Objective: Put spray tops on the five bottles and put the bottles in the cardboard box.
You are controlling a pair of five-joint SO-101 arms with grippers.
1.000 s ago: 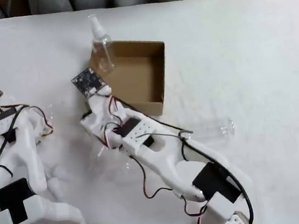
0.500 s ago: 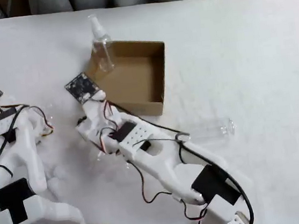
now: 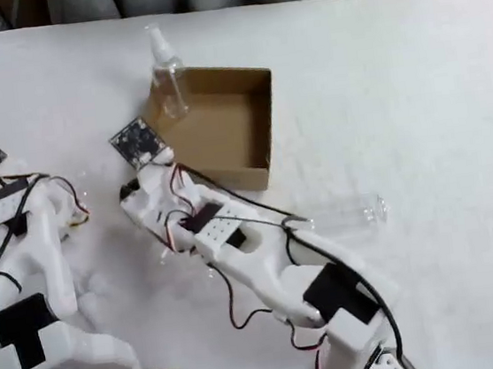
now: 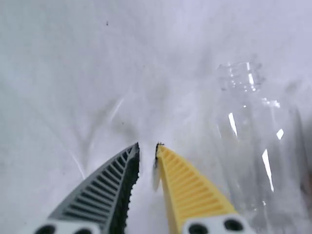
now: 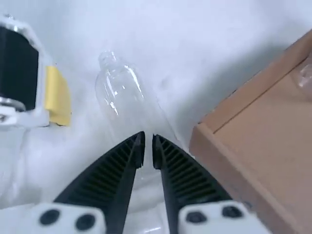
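Note:
A clear uncapped bottle (image 4: 251,141) lies on the white table just beside my left gripper (image 4: 147,146), which is shut with nothing in it. The same bottle (image 5: 119,95) lies just past the tips of my right gripper (image 5: 146,139), also shut and empty, with the left gripper's yellow finger (image 5: 58,95) to one side. The cardboard box (image 3: 222,129) lies open at the table's middle. A clear bottle with a spray top (image 3: 165,73) stands upright in its far left corner. Another clear bottle (image 3: 357,215) lies on its side to the right of the right arm (image 3: 216,232).
The box's near wall (image 5: 234,141) is close beside my right gripper. The left arm (image 3: 24,263) occupies the table's left front. White cloth stretches open to the right and back of the box.
The right arm has swung a little to the left, away from the box's front corner and towards the left arm. The left arm has kept still.

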